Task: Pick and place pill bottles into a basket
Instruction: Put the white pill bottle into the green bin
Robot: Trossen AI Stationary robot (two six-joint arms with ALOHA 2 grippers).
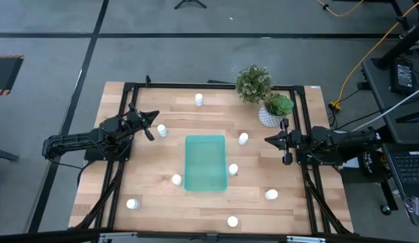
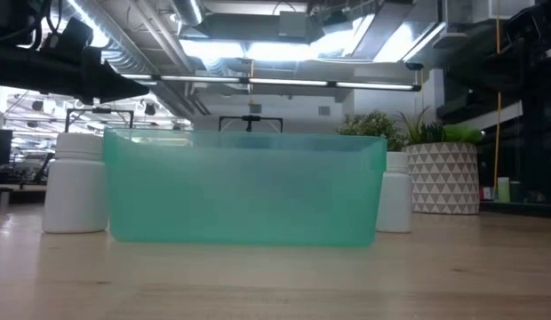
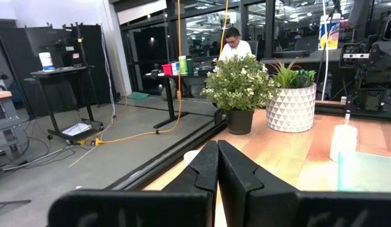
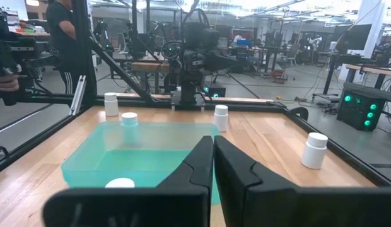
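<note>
The teal tray (image 1: 205, 163) lies on the middle of the wooden table, with no bottle inside it; it also shows in the low view (image 2: 244, 187). Several small white pill bottles stand upright around it, among them one (image 1: 162, 130) to its far left, one (image 1: 243, 138) to its far right and one (image 1: 232, 169) at its right side. My left gripper (image 1: 155, 115) is shut and empty above the table's left part, near the far-left bottle. My right gripper (image 1: 267, 140) is shut and empty at the right, pointing at the tray (image 4: 139, 154).
Two potted plants stand at the far right: a bushy one (image 1: 253, 82) and one in a white patterned pot (image 1: 270, 111). More bottles stand near the front edge (image 1: 232, 221) and at the front left (image 1: 132, 203). A black frame (image 1: 121, 162) runs along the table's sides.
</note>
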